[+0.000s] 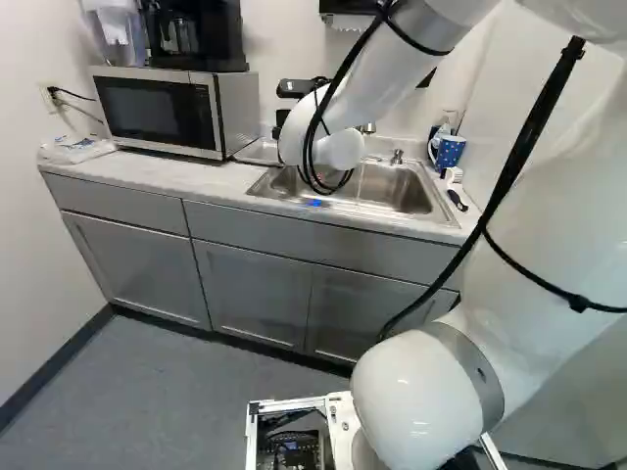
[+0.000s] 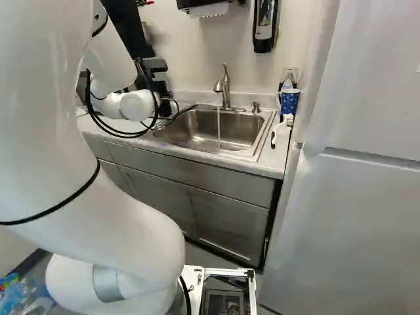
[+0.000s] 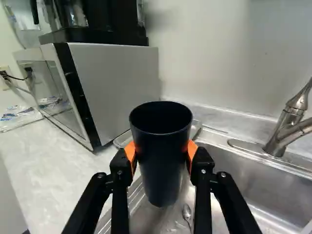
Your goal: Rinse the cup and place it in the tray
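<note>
Indoors, pale counter, steel sink, grey cabinets.

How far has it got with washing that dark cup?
Already done: the cup is picked up and water runs from the tap. In hand: the gripper holds the cup upright near the microwave end of the sink, away from the stream. Whether it has been rinsed, I cannot tell. Left: any rinsing needed, then placing it in what looks like the tray beside the microwave.
</note>
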Controlling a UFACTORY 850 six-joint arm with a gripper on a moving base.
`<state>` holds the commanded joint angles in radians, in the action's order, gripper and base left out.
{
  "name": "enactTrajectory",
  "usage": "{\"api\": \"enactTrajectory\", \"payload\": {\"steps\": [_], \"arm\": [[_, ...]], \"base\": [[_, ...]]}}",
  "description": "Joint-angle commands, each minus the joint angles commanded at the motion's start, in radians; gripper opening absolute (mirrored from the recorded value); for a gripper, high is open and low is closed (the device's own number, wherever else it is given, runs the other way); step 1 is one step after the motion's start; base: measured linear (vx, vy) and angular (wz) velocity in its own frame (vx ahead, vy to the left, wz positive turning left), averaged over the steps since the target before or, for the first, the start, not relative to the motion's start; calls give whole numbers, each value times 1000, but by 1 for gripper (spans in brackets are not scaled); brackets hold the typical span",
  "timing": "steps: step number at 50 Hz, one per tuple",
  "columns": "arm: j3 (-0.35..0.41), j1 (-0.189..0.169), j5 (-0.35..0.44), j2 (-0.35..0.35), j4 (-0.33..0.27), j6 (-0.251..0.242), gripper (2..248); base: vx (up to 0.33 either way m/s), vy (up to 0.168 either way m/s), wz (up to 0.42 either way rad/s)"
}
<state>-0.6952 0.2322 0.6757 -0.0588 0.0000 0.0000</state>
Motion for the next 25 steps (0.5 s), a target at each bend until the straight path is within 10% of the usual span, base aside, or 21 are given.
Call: {"api": "enactTrajectory", "payload": {"steps": [25], "arm": [[20, -78, 29, 19, 0, 0, 121]], "base": [[0, 0, 0]]}}
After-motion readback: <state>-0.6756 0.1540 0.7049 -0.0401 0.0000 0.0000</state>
